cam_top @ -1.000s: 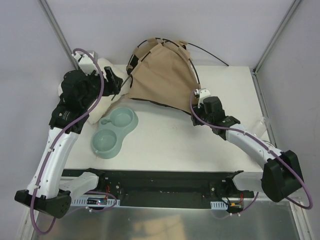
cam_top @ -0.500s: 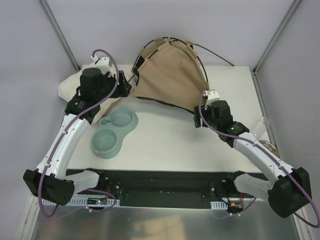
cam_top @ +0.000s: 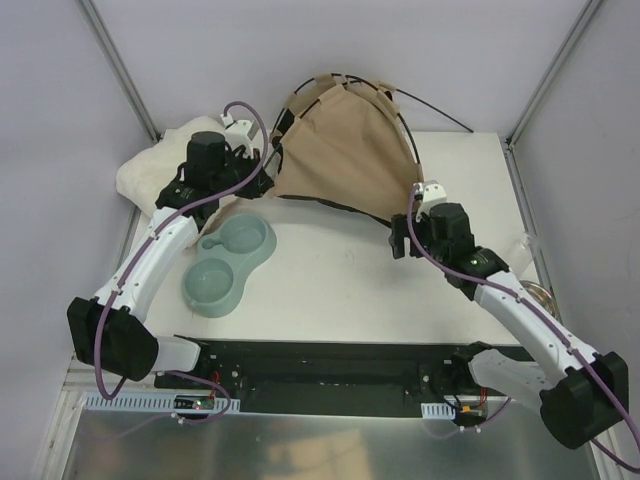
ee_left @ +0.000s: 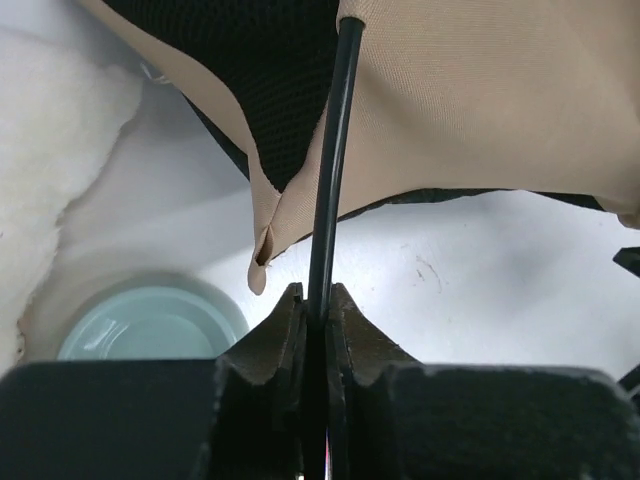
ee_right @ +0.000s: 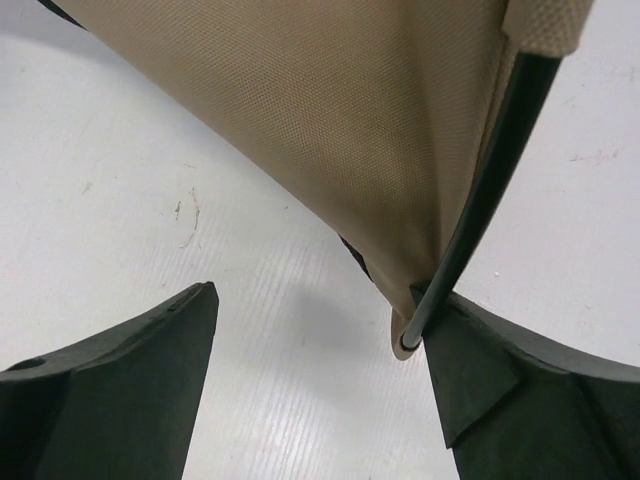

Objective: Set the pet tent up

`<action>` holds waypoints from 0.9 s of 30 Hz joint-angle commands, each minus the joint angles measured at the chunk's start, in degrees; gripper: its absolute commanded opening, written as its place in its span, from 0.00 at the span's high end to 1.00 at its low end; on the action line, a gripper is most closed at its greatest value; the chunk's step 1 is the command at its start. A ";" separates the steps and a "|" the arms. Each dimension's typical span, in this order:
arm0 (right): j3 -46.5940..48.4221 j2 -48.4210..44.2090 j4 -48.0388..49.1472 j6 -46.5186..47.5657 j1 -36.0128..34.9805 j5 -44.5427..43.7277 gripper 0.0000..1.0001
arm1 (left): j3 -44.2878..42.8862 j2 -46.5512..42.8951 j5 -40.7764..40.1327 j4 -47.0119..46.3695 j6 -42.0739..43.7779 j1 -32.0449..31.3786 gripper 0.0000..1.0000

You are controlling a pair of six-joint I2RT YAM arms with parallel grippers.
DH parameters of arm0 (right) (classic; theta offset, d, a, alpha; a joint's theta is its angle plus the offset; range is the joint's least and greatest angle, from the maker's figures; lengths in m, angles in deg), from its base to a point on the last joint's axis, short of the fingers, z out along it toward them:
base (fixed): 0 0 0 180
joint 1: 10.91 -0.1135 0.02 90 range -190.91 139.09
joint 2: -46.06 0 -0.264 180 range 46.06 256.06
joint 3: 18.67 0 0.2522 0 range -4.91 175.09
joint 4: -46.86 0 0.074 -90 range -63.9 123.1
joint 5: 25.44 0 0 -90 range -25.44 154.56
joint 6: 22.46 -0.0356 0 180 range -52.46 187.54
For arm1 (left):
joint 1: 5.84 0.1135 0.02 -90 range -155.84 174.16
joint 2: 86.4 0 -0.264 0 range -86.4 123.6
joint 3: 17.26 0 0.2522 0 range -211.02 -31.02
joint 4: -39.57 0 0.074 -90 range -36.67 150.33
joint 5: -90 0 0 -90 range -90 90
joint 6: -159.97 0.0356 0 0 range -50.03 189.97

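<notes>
The pet tent [cam_top: 345,150] is a tan fabric shape at the back of the table, half raised, with thin black poles arching over it. My left gripper [cam_top: 260,165] is at its left corner. In the left wrist view it [ee_left: 318,300] is shut on a black pole [ee_left: 335,150] that runs up along the tan fabric [ee_left: 480,120] beside the black inner panel [ee_left: 270,70]. My right gripper [cam_top: 398,235] is at the tent's near right corner. It [ee_right: 325,300] stands open, and a pole [ee_right: 490,180] ends in a fabric corner pocket against its right finger [ee_right: 500,380].
A white fluffy cushion [cam_top: 140,170] lies at the back left, behind my left arm. A pale green double bowl [cam_top: 228,262] sits in front of the tent's left corner. One loose pole [cam_top: 430,108] sticks out toward the back right.
My left arm swung right to the tent's left corner and its gripper shut on the pole. My right gripper opened wider at the right corner. The tent shifted slightly right.
</notes>
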 commanded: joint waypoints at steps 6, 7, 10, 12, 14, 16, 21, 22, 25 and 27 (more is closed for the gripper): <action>5.73 -12.84 -10.16 -6.06 1.01 -3.57 0.01 | -2.96 -0.44 6.07 -1.42 1.72 0.28 1.00; 6.17 -14.51 -11.22 -7.02 0.92 -4.02 0.01 | -2.87 -0.62 6.07 -1.42 1.71 0.28 1.00; 8.45 -18.65 -14.47 -8.87 1.01 -5.34 0.01 | -2.61 -1.41 5.98 -1.25 1.54 0.28 1.00; 10.30 -21.28 -16.41 -9.67 1.01 -5.43 0.01 | -2.79 -2.11 6.33 -0.90 1.54 0.28 1.00; 12.41 -23.13 -18.87 -9.67 0.92 -4.64 0.01 | -2.79 -2.99 7.47 -0.63 1.10 0.28 1.00; 14.43 -24.63 -20.80 -9.58 1.01 -3.24 0.01 | -3.05 -3.87 7.83 -0.37 0.57 0.28 1.00; 17.77 -26.39 -25.55 -11.15 0.92 0.72 0.01 | -4.10 -5.27 6.86 0.77 -0.39 0.28 1.00; 18.47 -26.39 -26.17 -12.04 1.01 1.33 0.01 | -4.19 -5.63 7.04 0.86 -0.66 0.28 1.00; 21.63 -25.08 -28.01 -15.81 1.01 2.13 0.01 | -4.72 -6.85 7.13 1.65 -2.32 0.28 1.00; 23.66 -23.94 -28.37 -19.76 1.01 2.83 0.01 | -4.89 -8.26 7.13 2.09 -3.81 0.19 1.00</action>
